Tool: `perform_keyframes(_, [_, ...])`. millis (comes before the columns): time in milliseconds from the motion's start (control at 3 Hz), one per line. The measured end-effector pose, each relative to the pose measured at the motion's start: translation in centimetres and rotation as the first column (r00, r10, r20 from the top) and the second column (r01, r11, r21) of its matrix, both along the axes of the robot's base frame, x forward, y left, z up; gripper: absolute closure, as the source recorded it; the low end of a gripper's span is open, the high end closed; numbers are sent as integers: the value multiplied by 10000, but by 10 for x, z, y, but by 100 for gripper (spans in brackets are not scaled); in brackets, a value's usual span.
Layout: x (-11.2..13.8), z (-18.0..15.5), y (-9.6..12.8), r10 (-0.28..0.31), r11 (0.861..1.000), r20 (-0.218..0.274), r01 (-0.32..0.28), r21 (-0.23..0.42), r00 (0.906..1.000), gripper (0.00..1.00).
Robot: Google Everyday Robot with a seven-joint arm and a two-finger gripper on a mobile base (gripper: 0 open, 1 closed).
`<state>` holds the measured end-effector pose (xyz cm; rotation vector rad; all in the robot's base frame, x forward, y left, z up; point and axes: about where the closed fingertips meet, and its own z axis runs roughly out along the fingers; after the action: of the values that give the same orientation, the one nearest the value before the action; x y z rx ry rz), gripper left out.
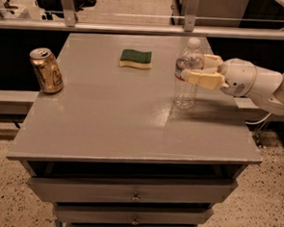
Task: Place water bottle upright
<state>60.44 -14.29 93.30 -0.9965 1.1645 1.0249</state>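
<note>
The water bottle (pixel 187 75) is clear ribbed plastic with a white cap. It stands upright on the grey table (pixel 112 118), right of the middle, with its base on the tabletop. My gripper (pixel 196 69) reaches in from the right on a white arm. Its two cream fingers (pixel 205 80) sit on either side of the bottle's upper body, at the label band, and are opening.
A gold drink can (pixel 47 71) stands upright near the table's left edge. A green and yellow sponge (pixel 135 58) lies at the back middle. A metal rail (pixel 137 27) runs behind the table. Drawers (pixel 136 194) sit under the tabletop.
</note>
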Motion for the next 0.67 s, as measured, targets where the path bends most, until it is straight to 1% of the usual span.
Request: perform_keyframes(667, [-3, -4, -2, 13, 10000, 89, -12, -89, 10000, 15])
